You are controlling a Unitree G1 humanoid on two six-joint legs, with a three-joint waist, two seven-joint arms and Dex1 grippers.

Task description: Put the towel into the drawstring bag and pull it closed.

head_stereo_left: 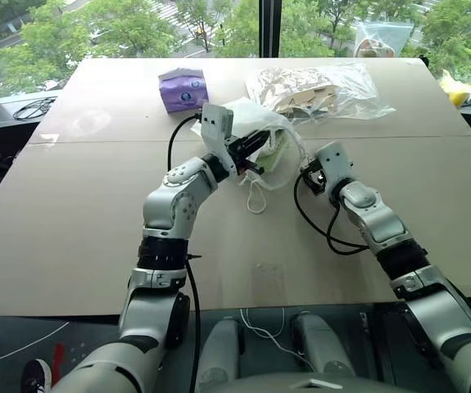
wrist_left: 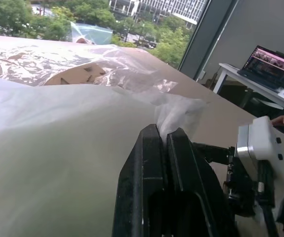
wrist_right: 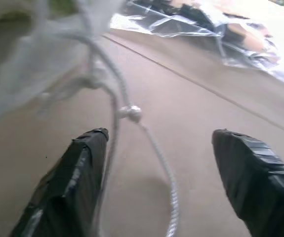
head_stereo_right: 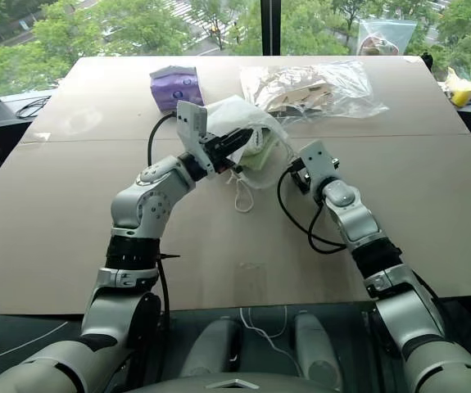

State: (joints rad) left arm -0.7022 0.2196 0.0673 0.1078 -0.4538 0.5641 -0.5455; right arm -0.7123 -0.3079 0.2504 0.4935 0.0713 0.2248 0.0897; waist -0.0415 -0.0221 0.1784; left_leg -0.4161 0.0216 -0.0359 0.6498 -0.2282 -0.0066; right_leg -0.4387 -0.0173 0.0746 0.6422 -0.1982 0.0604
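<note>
Nearest to us, our left gripper is pinched shut on the thin wall of the drawstring bag, holding it raised off the desk a little past the middle, toward the far edge. In the left wrist view the two black fingers sit pressed together with a fold of white film caught between them. The towel shows as a pale green lump through the translucent side, so we judge it is already inside the bag, with the mouth not yet drawn.

Moving right, the white cord dangles from the bag's mouth in a loop that droops onto the desk just below the bag. Our right gripper sits just beside the bag, low over the desk. In its wrist view the fingers stand apart, holding nothing, with the cord and its small knot running between them.

So we take the stuffing step as done and the closing step as in hand. Next we would need to close the right fingers on the cord near the knot, then draw it away from the bag while the left opens and lets go of the bag. The cord is thin and slack, so a loose grip could slip.

Farther back lie a purple packet and a clear plastic bag near the far edge.
</note>
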